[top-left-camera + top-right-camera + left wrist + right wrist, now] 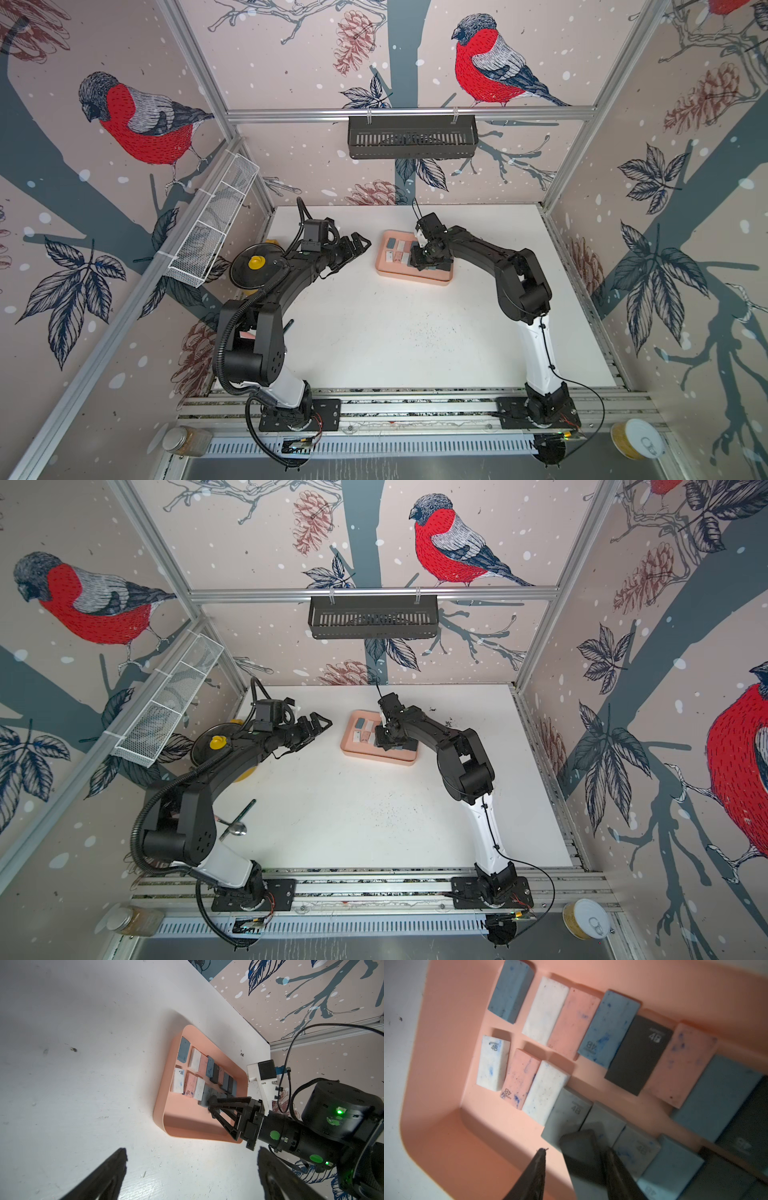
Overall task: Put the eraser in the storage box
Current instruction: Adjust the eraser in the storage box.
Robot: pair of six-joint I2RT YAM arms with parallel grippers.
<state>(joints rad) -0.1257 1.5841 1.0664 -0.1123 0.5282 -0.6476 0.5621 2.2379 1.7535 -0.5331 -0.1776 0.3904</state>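
The salmon-pink storage box (384, 266) (349, 748) (160, 1105) (436, 1126) lies on the white table and holds two rows of several blue, white, pink, grey and black erasers. My right gripper (419, 259) (384, 739) (212, 1107) (575, 1153) reaches down into the box. Its jaws stand open. A dark grey eraser (581, 1155) sits between them over the near row, against one finger, with a clear gap to the other. My left gripper (361, 245) (322, 725) (192, 1153) hovers left of the box, wide open with nothing in it.
A long black slotted basket (411, 137) hangs on the back rail and a white mesh basket (212, 232) on the left wall. A black lid with a yellow knob (255, 264) lies under the left arm. A spoon (237, 818) lies near the left arm's elbow.
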